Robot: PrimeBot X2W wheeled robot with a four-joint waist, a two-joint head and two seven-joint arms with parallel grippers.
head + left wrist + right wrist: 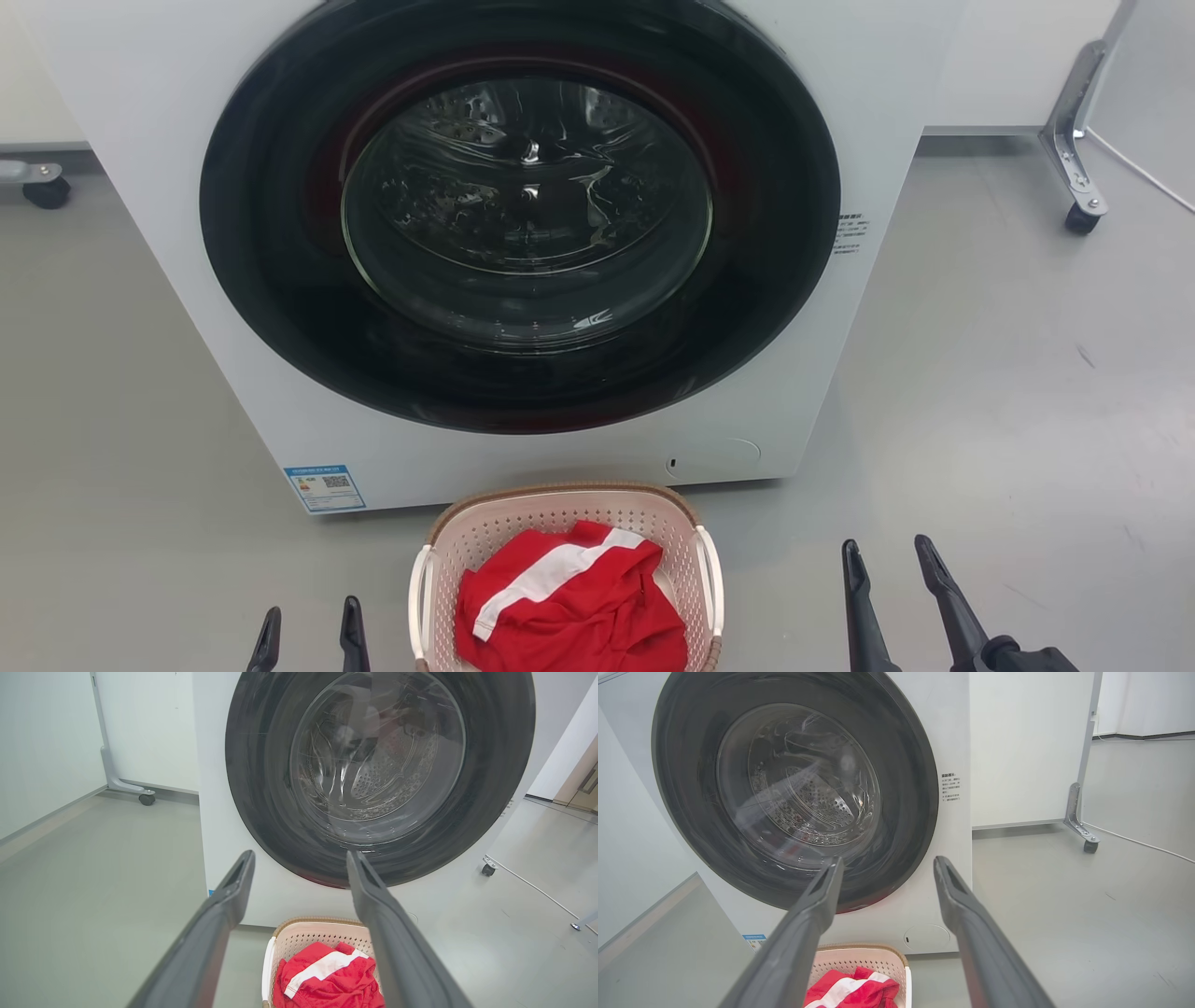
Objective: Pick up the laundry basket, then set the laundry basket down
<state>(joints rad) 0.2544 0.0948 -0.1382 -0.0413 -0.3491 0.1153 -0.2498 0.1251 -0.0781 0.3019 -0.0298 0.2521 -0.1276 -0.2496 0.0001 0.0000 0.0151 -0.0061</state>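
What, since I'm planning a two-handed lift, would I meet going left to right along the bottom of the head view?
left gripper → laundry basket → right gripper

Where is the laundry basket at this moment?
In the head view, the laundry basket sits on the floor at bottom centre, just in front of the washing machine, between the left end effector and right end effector.
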